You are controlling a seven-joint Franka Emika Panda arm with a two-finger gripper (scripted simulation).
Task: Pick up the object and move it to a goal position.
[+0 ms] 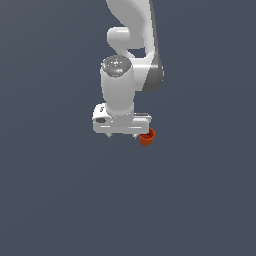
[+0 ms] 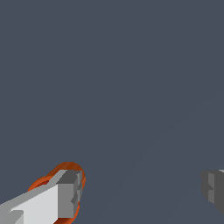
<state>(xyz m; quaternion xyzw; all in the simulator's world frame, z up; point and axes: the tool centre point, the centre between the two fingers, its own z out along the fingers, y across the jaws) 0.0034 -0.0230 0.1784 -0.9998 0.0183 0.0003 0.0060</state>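
The gripper (image 1: 122, 134) has its fingers spread wide and holds nothing. The object (image 1: 146, 137) sits just outside one finger (image 2: 65, 192), not between them. I judge the pick is not yet done; grasping and carrying to the goal remain.

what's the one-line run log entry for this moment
pincer: open | orange-red cup: beside one finger, outside the gap | grasp: none | phase: misaligned approach

white arm (image 1: 131, 45) with grey joint bands; white gripper (image 1: 122, 135) with grey fingertips (image 2: 69, 192); orange-red cup (image 1: 146, 137) beside it; plain dark slate-blue ground (image 1: 60, 200), no pattern.
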